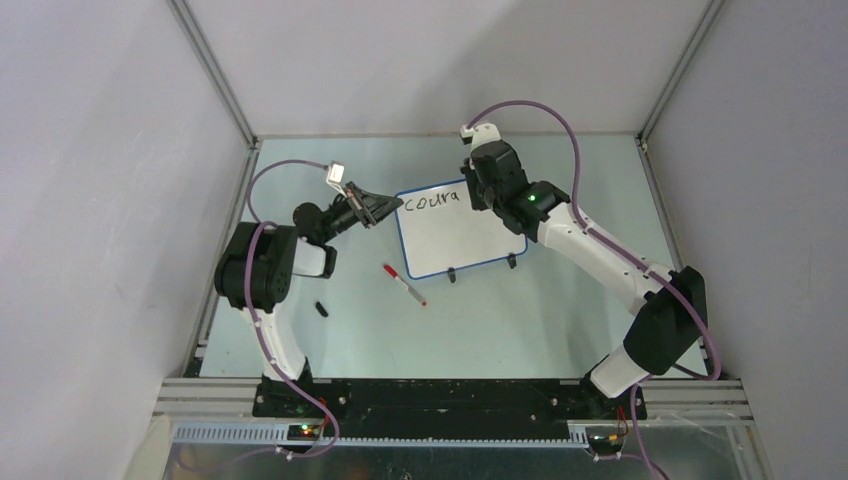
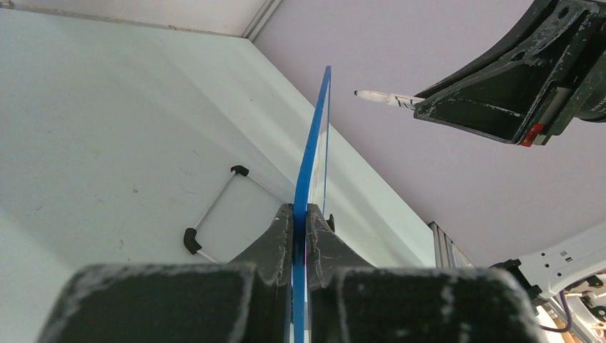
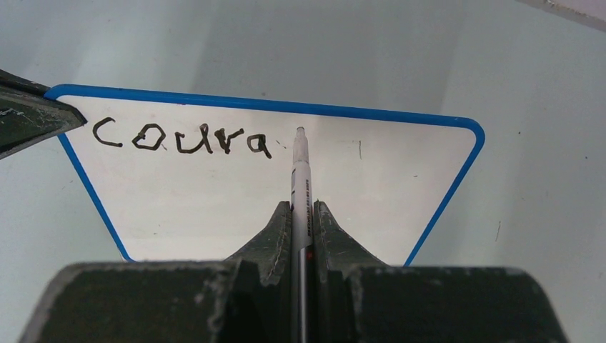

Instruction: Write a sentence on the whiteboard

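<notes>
The whiteboard with a thin blue rim stands tilted on two black feet mid-table. Black letters "coura" run along its top left; they also show in the right wrist view. My left gripper is shut on the whiteboard's left edge. My right gripper is shut on a white marker, its tip pointing at the board just right of the last "a". The marker tip sits off the board face in the left wrist view.
A red-capped marker lies on the table in front of the board's left corner. A small black cap lies nearer the left arm's base. Enclosure walls and aluminium rails bound the table on all sides.
</notes>
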Controlling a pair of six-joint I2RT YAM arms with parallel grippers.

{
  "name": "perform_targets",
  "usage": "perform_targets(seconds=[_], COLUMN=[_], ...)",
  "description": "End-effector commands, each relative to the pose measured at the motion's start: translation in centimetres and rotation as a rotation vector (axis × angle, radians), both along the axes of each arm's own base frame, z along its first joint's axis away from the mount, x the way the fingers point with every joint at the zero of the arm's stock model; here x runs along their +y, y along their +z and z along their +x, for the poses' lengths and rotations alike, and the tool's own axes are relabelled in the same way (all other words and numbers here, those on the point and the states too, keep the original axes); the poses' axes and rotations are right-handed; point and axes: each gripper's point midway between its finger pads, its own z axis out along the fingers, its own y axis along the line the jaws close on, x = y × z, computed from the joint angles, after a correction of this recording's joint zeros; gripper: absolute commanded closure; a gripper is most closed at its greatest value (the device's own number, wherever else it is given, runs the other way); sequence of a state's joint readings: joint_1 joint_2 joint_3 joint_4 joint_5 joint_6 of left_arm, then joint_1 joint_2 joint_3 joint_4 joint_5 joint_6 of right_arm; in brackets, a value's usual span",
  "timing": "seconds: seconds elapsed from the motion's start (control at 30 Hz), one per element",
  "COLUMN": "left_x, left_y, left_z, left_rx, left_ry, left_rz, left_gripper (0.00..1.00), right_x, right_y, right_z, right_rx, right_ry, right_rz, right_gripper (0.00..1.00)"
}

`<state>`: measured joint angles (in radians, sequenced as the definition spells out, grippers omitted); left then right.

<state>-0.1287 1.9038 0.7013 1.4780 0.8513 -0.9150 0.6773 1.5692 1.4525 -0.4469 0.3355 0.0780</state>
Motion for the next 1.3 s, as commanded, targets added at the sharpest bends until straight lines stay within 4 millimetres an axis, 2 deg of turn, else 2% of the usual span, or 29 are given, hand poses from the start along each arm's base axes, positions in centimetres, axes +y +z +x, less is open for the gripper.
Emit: perform_targets(seconds=[0.0,0.47,1.27], left_x=[-0.2,-0.2,-0.2], left_y=[2.6,2.6,2.6], left_z=[-0.7,-0.7,-0.7], left_rx=[-0.117,-0.119,-0.121], left_ry=[-0.007,-0.007,-0.007], left_rz=[0.0,0.001,0.002], left_gripper=[1.0,1.0,1.0], right_x=[-0.1,1.0,0.4], right_y=[-0.2,-1.8,-2.1], right_z=[0.4,0.1,0.8], right_rx=[-0.002,0.057,0.062], right_ry=[-0.013,0.045,0.015], right_rz=[0.01,0.001,-0.009], right_gripper=[1.0,1.0,1.0])
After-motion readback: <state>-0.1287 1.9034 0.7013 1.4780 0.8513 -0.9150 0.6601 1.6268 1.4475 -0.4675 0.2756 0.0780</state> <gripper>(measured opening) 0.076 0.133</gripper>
